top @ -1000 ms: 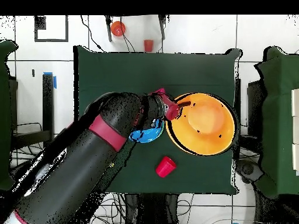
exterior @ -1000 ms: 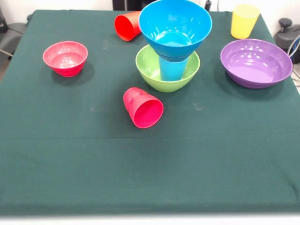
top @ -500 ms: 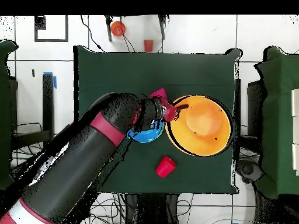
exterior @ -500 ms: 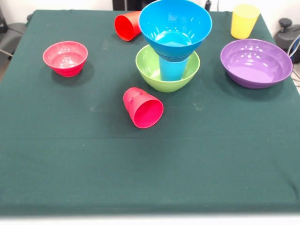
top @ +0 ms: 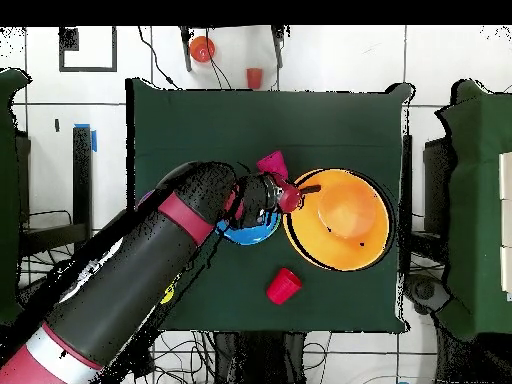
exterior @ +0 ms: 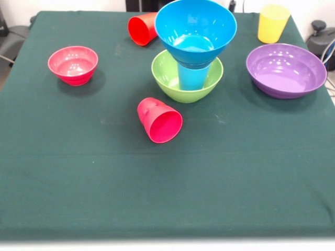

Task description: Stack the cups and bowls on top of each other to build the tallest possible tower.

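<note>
near centre: red tapered plastic cup (exterior: 160, 120) on its side, mouth nearward | mid tabletop (exterior: 157, 188): tower (exterior: 192, 49) of glossy green bowl (exterior: 168, 78), light blue cup (exterior: 192, 76) inside, blue bowl (exterior: 194, 29) on top | left: small red bowl (exterior: 73, 64) | right: wide purple bowl (exterior: 286, 69) | far: second red cup (exterior: 142, 28) lying, yellow cup (exterior: 272, 23) upright | overhead: tool (top: 293, 192) at huge orange-yellow bowl's (top: 340, 216) rim, finger spread cannot be told

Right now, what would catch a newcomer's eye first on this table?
The little tower at the back middle: a blue bowl perched on a light blue cup standing in a green bowl. From above, a huge orange-yellow bowl sits at the end of the red and black arm.
</note>
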Robot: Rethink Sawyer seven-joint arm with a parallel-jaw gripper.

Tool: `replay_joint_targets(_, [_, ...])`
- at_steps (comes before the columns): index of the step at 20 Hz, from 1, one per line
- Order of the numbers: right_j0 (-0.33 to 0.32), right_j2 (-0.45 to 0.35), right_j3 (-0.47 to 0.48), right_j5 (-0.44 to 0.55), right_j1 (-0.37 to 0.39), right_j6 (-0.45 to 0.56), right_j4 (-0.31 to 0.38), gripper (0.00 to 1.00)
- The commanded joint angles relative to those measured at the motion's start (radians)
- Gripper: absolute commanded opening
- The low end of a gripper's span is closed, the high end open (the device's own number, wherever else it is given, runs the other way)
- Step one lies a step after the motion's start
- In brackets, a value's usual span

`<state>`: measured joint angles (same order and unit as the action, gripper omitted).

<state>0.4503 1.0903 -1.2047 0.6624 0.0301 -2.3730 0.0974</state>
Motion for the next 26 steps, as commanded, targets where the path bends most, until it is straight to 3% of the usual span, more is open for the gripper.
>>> replay_joint_targets(1, [0.015, -0.154, -0.049, 0.05, -0.036, -0.136, -0.03, 0.0])
replay_joint_targets(10, [-0.006, -0.157, -0.029, 0.069, -0.012, -0.084, -0.027, 0.0])
replay_joint_targets(26, [0.001, -0.15, -0.02, 0.059, -0.028, -0.109, -0.031, 0.0])
